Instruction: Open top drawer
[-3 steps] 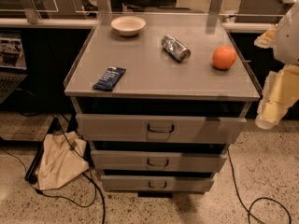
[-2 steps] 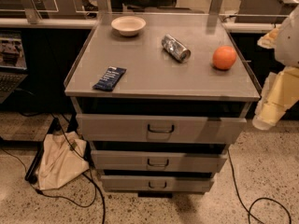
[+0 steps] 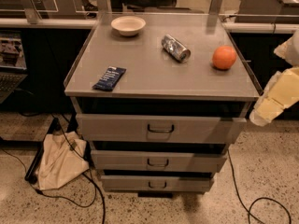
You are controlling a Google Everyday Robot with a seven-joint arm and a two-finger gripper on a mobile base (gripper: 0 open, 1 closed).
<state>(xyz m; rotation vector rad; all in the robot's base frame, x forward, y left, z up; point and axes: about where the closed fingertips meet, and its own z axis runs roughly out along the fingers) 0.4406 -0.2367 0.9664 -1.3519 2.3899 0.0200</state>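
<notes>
**Beneath the cabinet top: three drawers, one arm alongside**

Directly under the grey cabinet top [image 3: 154, 73] sits the top drawer [image 3: 117, 127], with one dark loop handle [image 3: 160, 128] at centre and a dark gap above its front. Two narrower drawers sit below it, making three in all. On the top there are one bowl [image 3: 128, 25], one can [image 3: 175, 48], one orange [image 3: 224, 57] and one blue packet [image 3: 109, 78]. One cloth bag [image 3: 58, 162] lies on the floor at left. The gripper [image 3: 275, 97] hangs off the cabinet's right side, clear of the drawer; it is open.
</notes>
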